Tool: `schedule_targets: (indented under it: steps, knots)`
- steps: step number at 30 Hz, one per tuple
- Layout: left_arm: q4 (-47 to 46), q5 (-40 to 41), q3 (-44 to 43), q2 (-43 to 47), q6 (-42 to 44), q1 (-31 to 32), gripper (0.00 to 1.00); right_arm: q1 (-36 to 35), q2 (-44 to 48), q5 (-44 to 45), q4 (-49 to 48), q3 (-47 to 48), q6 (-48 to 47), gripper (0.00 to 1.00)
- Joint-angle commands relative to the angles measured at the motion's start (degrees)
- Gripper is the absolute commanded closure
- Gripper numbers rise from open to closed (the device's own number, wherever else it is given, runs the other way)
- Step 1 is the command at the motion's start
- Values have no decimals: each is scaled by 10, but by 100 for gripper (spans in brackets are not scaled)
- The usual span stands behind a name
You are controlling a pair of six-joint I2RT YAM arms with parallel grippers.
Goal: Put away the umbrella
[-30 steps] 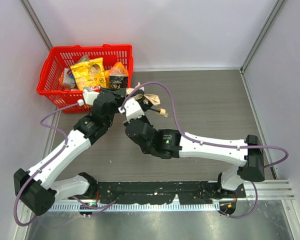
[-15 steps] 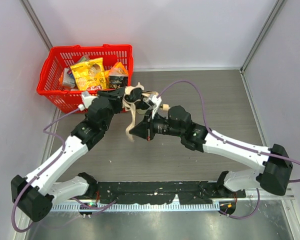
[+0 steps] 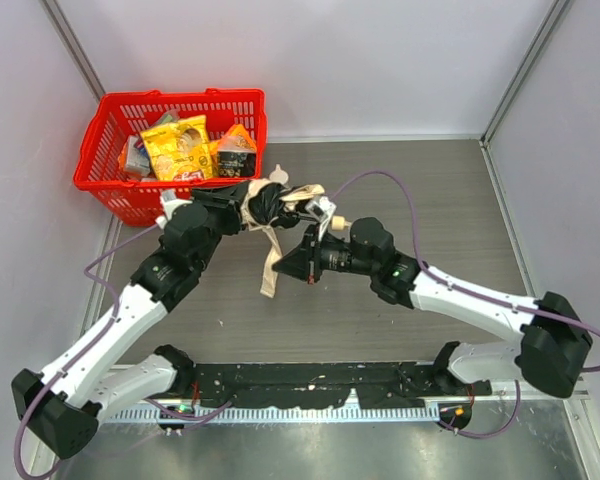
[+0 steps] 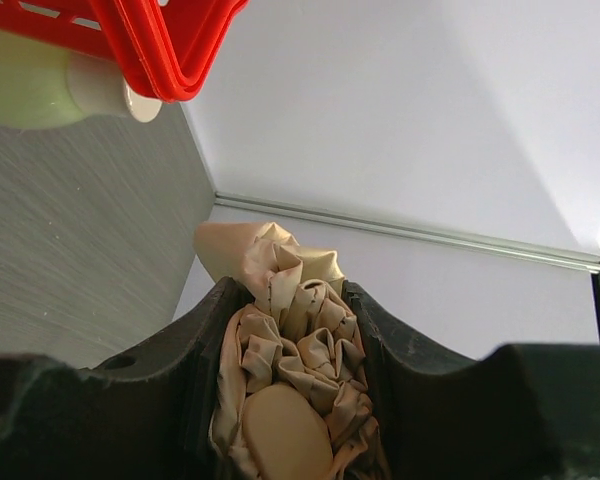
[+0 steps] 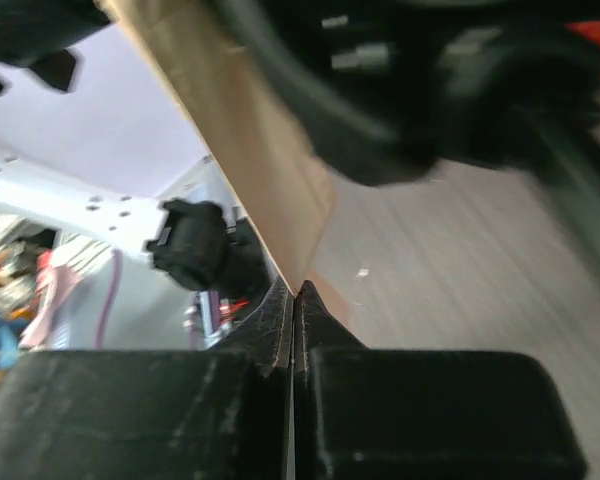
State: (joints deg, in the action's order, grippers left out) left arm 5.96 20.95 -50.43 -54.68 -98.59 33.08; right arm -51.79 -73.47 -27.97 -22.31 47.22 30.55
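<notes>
Grey wood-grain table (image 3: pixel 430 200), enclosed by plain pale walls, carries the work area. On inspection the umbrella (image 3: pixel 283 198) is off the surface, held above the table just beside the near right corner of the red basket (image 3: pixel 98 160). It is a crumpled bundle of beige matte fabric, heavily creased and folded on itself, with a flat strap (image 3: pixel 269 262) of the same cloth hanging straight down from it. The left gripper (image 3: pixel 261 204) is closed around the bundle; in the left wrist view its black fingers (image 4: pixel 202 335) press the gathered folds from both sides, cloth bulging out past the tips. The right gripper (image 3: pixel 282 270) stands at the hanging strap, jaws pressed fully together, and the right wrist view shows the strap's edge nipped at their tips. The basket is open plastic lattice with a rolled rim and holds glossy yellow and orange packets (image 3: pixel 175 145). A pale green bottle (image 4: pixel 30 90), smooth and rounded, stands upright against the basket's outer side.
</notes>
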Motion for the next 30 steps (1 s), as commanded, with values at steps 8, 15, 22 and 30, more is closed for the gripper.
schedule_targets:
  steps: [8, 15, 22, 30]
  knots:
    - [23, -29, -31, 47, 15, -6, 100, 41, 47, 90, 181, 30, -116, 99]
    - [3, -81, -22, 41, -25, -6, 100, 41, 19, 155, 179, 30, -135, 99]
    - [-7, -183, -27, 14, -68, -6, 100, 39, -45, 160, 182, 100, -160, 99]
    - [-16, -219, -3, 25, -67, -7, 100, 40, -61, 300, 204, 129, -222, 99]
